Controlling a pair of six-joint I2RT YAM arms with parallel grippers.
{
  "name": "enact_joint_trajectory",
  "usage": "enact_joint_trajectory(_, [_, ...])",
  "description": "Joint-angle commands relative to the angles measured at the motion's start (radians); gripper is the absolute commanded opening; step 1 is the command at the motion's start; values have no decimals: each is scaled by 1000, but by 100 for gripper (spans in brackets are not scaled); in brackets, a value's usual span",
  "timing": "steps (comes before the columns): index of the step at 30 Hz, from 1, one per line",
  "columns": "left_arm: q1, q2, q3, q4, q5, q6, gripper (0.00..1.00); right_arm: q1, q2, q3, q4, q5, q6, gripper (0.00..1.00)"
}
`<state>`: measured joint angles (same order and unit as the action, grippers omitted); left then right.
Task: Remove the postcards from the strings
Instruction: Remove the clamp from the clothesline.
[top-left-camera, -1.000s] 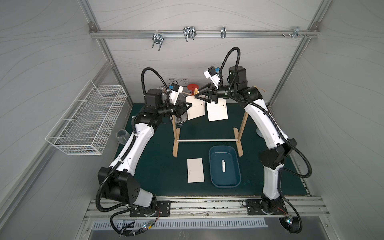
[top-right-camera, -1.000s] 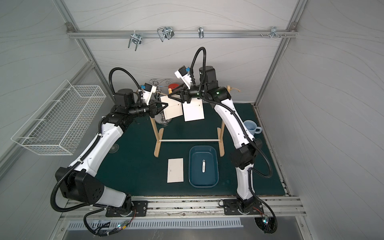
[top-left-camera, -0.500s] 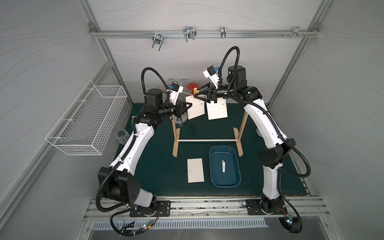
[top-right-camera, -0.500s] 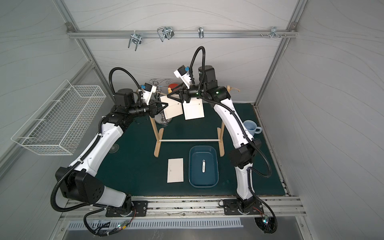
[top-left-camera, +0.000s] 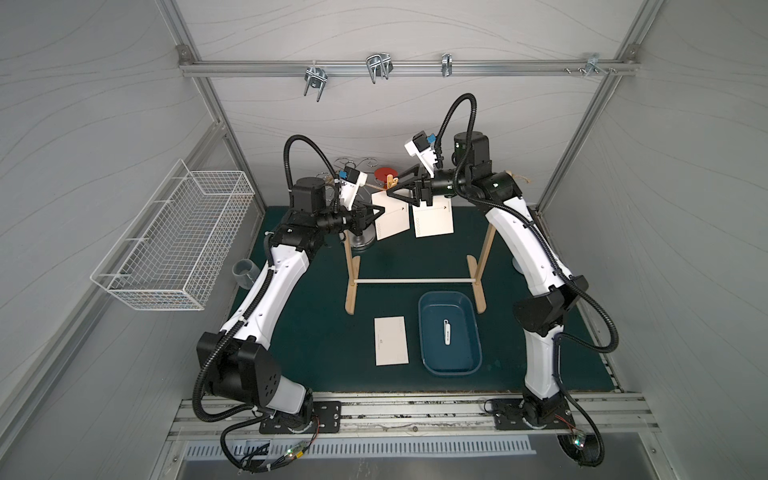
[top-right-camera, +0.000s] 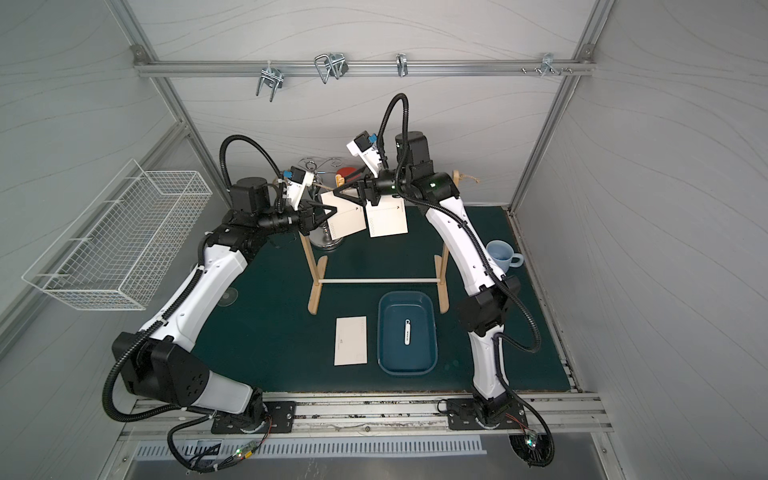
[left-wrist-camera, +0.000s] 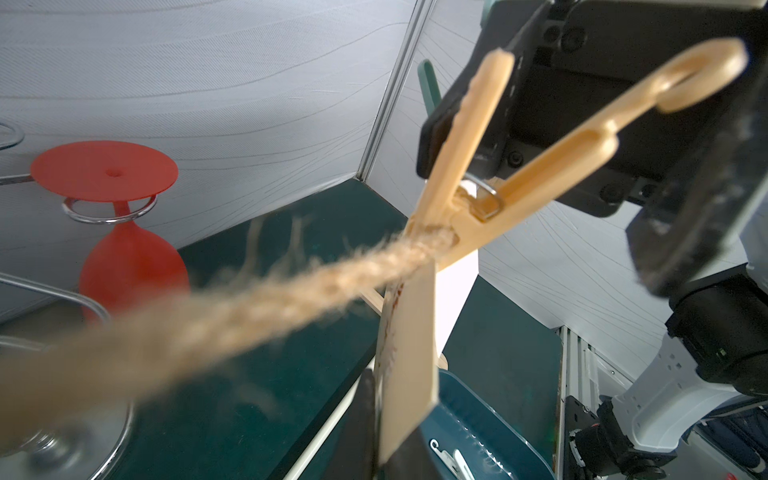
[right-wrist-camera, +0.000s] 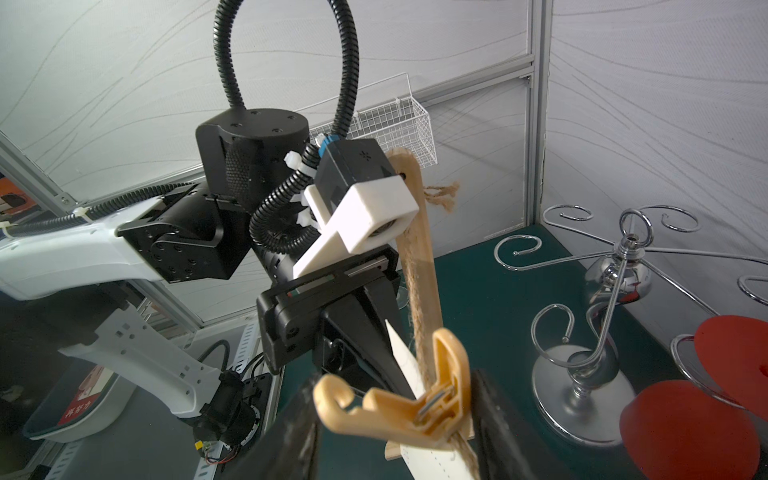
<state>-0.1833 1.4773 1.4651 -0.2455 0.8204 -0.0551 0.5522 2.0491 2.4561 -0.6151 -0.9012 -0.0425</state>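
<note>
Two postcards hang from the strings; a third postcard lies flat on the mat. My left gripper is shut on the side edge of the left hanging postcard, seen edge-on in the left wrist view. A tan clothespin clamps that card to the twine. My right gripper stands open with a finger on each side of the pin's spread handles. The other hanging postcard sits just below the right wrist.
A blue tray on the mat holds a white clip. Pale wooden uprights carry the twine. A chrome rack with a red glass stands behind, a wire basket is on the left wall, and a blue mug sits at the right.
The right gripper has edged left along the twine to the tan clothespin and its jaws have widened. The left arm has stayed put, still holding its card.
</note>
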Motion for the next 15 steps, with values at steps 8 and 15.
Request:
enact_joint_trajectory(8, [5,18,57,14,23,16,9,15,23,21,-14,-46,-14,41])
enact_joint_trajectory(15, [5,18,57,12,23,17,9,14,11,7,-14,-42,-20,30])
